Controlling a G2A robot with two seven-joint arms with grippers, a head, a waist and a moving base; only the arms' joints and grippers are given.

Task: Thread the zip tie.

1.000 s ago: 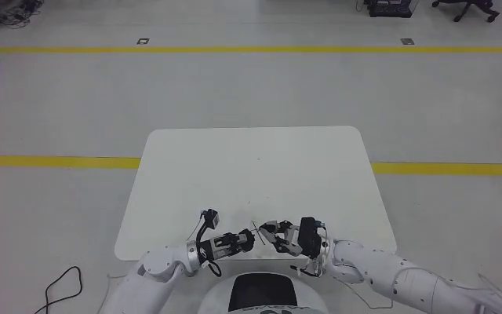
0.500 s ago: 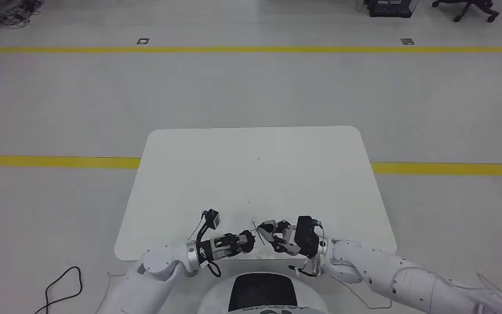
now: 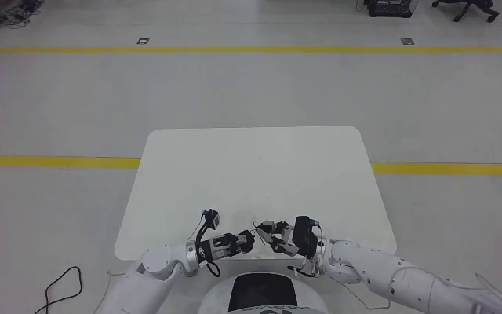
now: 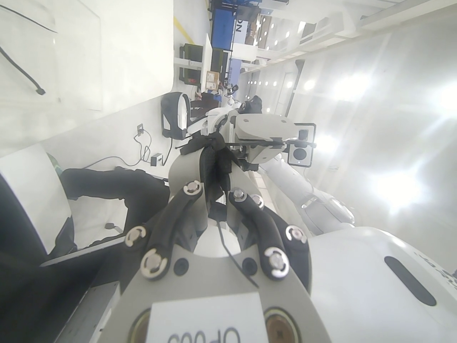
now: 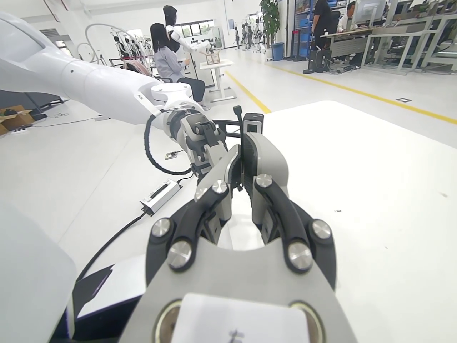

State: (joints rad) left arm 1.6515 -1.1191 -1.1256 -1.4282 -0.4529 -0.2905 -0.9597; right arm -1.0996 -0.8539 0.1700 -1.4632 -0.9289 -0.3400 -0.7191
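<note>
Right gripper (image 5: 244,160) jaws were closed on the zip tie (image 5: 238,119), head end upright over the worktop's (image 3: 259,157) near edge. Left gripper (image 4: 213,165) jaws pinched a separate black strap, aimed at the head. Judgement: aligned, apparently not yet threaded; insertion and pull-through were left to do.

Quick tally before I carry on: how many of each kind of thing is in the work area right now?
tools: 2, the left tool and the right tool, each shut on a black strap
zip tie: 2, one in each tool
table: 1
Total: 5
</note>
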